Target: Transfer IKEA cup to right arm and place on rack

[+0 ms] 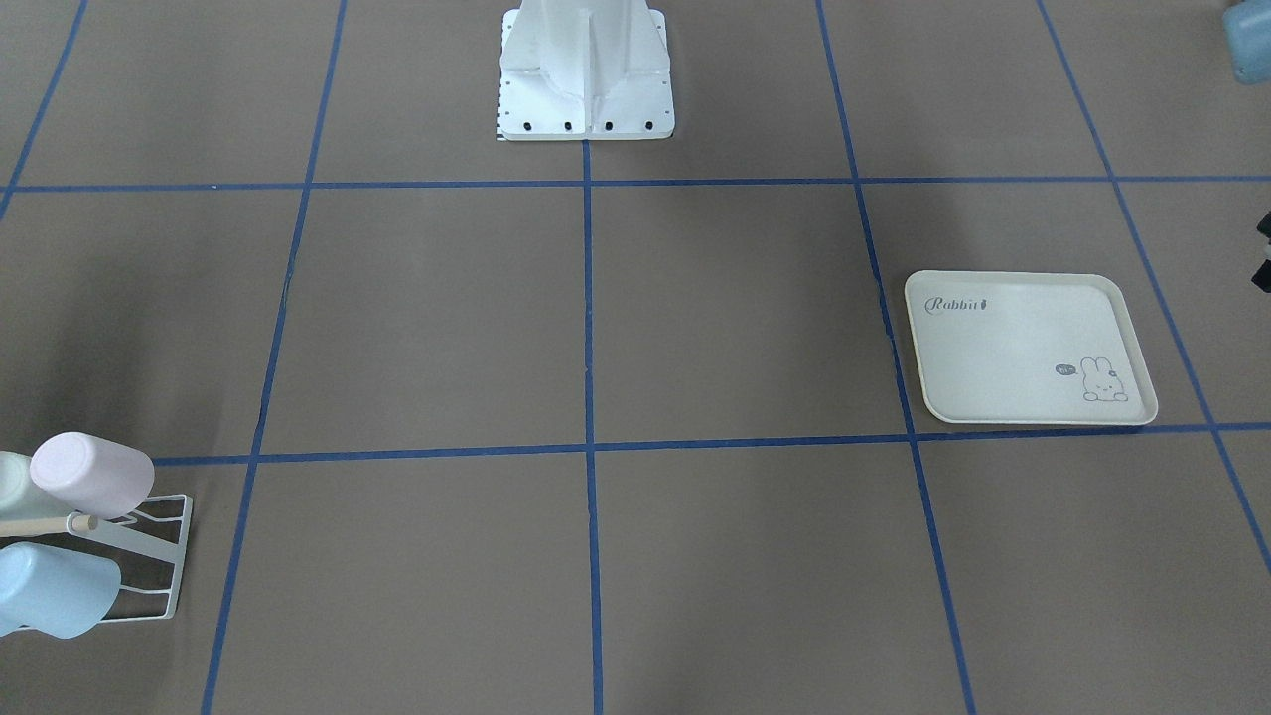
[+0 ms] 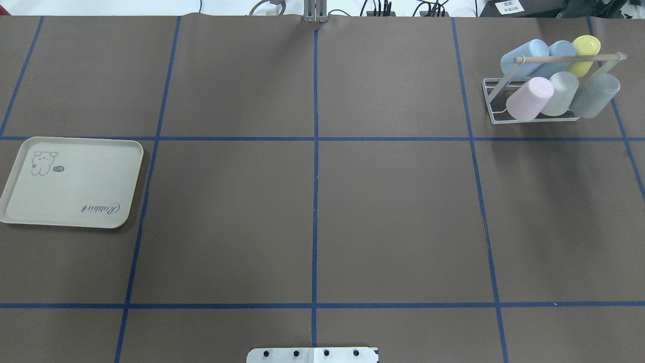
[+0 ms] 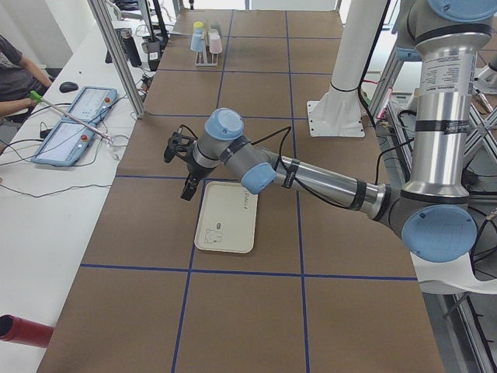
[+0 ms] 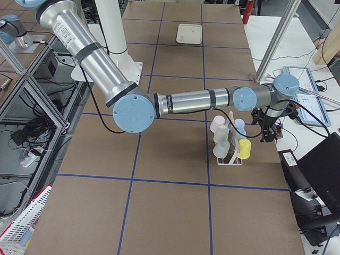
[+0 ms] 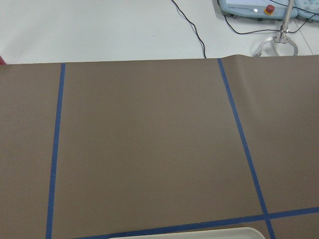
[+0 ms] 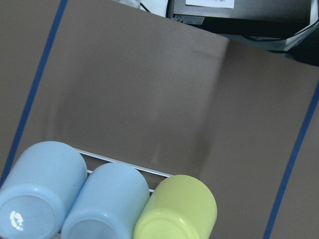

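Small white wire rack (image 2: 534, 120) holding six pastel plastic cups (image 2: 529, 98) overhead, three from front; pale-yellow plastic cup (image 2: 584, 50) at rack's end, near black right gripper (image 4: 269, 135), not touching; black left gripper (image 3: 180, 167) well apart from rack; fingers of both spread wide

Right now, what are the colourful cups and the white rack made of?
The cups look like smooth plastic. They are pastel and opaque, and the leftmost blue cup in the right wrist view has a small shine spot on its base. The rack is probably thin metal wire painted white. Its rod looks like pale bare wood.
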`<state>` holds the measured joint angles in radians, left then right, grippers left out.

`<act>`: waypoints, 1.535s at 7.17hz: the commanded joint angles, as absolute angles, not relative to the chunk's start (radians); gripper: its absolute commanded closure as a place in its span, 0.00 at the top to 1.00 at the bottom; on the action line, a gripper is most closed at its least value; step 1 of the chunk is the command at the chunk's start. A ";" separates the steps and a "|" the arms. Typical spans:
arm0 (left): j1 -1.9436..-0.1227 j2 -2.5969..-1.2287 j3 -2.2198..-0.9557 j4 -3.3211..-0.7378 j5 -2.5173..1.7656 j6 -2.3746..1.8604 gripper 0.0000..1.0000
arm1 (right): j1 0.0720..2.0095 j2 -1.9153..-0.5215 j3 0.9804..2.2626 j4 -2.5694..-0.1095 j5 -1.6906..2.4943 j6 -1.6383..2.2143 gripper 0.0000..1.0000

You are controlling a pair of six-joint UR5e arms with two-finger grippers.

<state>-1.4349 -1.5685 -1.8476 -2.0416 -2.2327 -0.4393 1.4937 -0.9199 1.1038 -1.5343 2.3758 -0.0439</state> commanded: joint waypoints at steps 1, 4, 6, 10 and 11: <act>-1.482 -1.566 -1.845 -1.855 -2.233 -0.251 1.00 | 1.542 -1.120 1.362 -1.565 2.393 -0.044 0.99; -1.520 -1.568 -1.827 -1.630 -2.235 -0.064 1.00 | 1.554 -1.403 1.667 -1.563 2.385 -0.043 0.99; -1.569 -1.562 -1.798 -1.527 -2.363 0.009 1.00 | 1.555 -1.518 1.775 -1.560 2.401 -0.041 0.99; -1.589 -1.434 -1.813 -1.546 -2.419 0.009 1.00 | 1.568 -1.591 1.793 -1.549 2.393 -0.049 0.99; -1.589 -1.434 -1.819 -1.545 -2.418 0.005 1.00 | 1.569 -1.580 1.805 -1.549 2.387 -0.052 0.99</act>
